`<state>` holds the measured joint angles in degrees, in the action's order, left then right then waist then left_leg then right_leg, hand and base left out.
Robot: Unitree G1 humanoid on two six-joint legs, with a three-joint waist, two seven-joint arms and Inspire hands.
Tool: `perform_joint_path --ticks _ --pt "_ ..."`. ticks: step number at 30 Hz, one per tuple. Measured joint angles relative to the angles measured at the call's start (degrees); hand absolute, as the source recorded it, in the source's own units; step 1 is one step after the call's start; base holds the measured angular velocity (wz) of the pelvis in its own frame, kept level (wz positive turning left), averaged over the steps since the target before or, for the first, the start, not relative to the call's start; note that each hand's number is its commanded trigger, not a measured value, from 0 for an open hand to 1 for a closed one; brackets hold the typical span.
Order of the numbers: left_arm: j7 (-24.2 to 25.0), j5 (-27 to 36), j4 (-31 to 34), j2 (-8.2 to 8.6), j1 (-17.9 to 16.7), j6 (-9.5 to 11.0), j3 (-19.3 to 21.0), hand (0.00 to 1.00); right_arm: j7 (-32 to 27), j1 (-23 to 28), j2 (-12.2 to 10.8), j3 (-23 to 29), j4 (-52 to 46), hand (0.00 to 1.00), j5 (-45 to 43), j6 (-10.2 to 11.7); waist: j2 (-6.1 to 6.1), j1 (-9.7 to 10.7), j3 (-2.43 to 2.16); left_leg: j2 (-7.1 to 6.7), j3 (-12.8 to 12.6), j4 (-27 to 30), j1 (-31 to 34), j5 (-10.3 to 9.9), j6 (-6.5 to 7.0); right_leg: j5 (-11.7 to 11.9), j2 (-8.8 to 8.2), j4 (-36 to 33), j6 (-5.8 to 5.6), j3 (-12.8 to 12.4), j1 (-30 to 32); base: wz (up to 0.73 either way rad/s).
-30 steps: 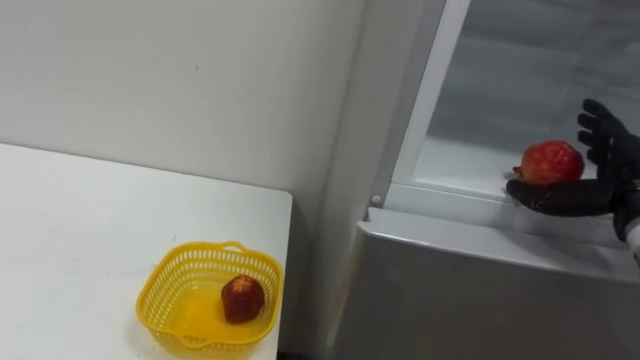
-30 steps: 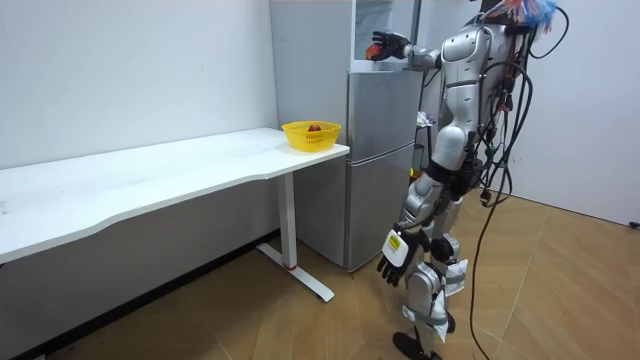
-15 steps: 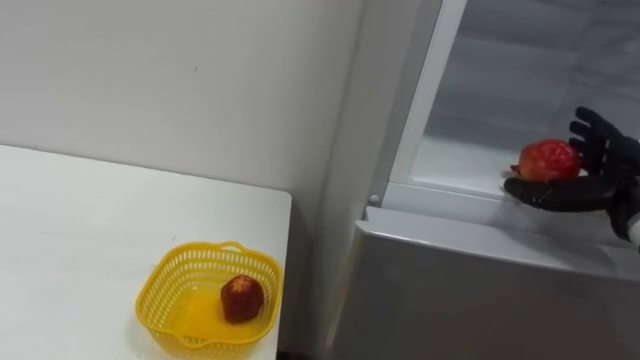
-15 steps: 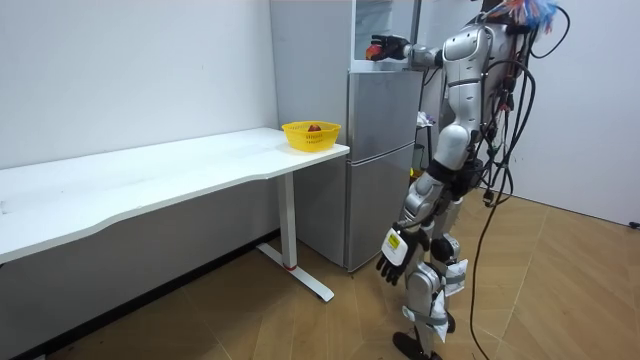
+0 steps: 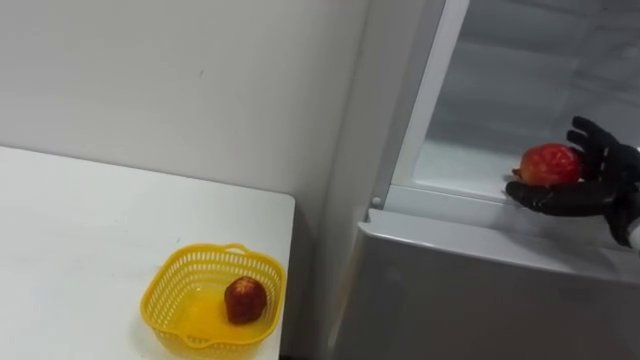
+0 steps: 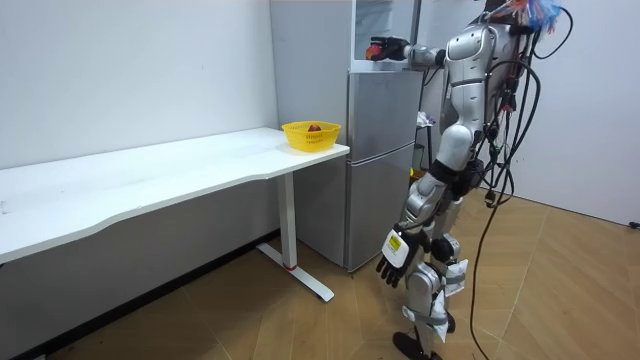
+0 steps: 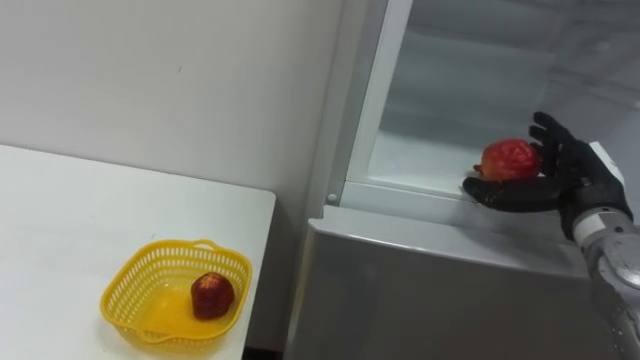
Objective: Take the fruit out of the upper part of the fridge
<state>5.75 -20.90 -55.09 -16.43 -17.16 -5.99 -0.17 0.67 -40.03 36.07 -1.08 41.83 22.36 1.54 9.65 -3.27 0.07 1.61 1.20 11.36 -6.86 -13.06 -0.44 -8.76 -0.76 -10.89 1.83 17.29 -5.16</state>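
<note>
1. Your right hand [image 5: 590, 188] is black. It's open round the red fruit [image 5: 548, 164], with the fingers up behind it and the thumb lying along the front underneath.
2. The red fruit is roundish, mostly red with paler orange-pink patches, and has a dull, slightly lumpy skin. It sits in your hand at the front lip of the upper fridge compartment [image 5: 470, 165]. You can't tell whether it touches the shelf.
3. The compartment is open, with a pale, smooth, boxy inside and a white frame down its left side. The grey, flat lower door [image 5: 470, 295] below it has a faint sheen.
4. Left of the fridge is a plain white wall [image 5: 200, 80], matte.
5. The white table [image 5: 80, 240] has a smooth top, and its corner is just beside the fridge.
6. The yellow basket [image 5: 160, 292] is plastic lattice with a wavy rim, and sits on the table corner nearest the fridge. It holds a smaller dark red fruit [image 5: 245, 298].
7. In the room view you stand upright facing the fridge, with your right arm raised to the top compartment. Your left hand [image 6: 392, 258] hangs by the thigh, fingers loose and holding nothing.
8. The wood floor [image 6: 300, 330] has brown planks.
</note>
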Motion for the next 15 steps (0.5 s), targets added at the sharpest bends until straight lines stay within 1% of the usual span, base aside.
perform_joint_path --ticks 6,7,9,15 --pt "-0.09 -0.01 -0.01 -0.12 0.17 0.01 -0.02 0.0 1.36 -0.01 0.21 -0.62 0.45 1.0 -0.03 -0.14 0.02 -0.06 -0.01 0.0 -0.04 -0.12 -0.46 -0.01 0.01 -0.01 0.01 0.22 -0.01 0.06 -0.42 0.0" --pt "-0.09 -0.01 -0.01 -0.15 0.14 0.0 0.0 0.0 1.39 -0.01 0.24 -0.62 0.48 1.0 -0.09 -0.21 0.17 -0.02 -0.12 0.01 -0.04 -0.21 -0.53 -0.01 0.01 -0.01 0.02 0.21 -0.01 0.04 -0.39 0.0" --pt "-0.09 -0.01 -0.04 -0.16 0.11 0.0 -0.01 0.0 1.4 -0.01 0.3 -0.61 0.51 1.0 -0.11 -0.21 0.08 -0.07 -0.08 0.04 -0.08 -0.28 -0.6 -0.01 0.0 -0.01 0.05 0.2 -0.01 0.05 -0.41 0.0" --pt "-0.09 0.0 -0.03 -0.16 0.13 0.0 -0.06 0.0 1.26 -0.02 1.31 -1.1 0.61 1.0 -0.22 -0.21 0.12 -0.15 -0.11 0.06 -0.07 -0.33 -0.66 -0.01 0.0 -0.01 0.04 0.17 -0.01 0.19 -0.5 0.0"
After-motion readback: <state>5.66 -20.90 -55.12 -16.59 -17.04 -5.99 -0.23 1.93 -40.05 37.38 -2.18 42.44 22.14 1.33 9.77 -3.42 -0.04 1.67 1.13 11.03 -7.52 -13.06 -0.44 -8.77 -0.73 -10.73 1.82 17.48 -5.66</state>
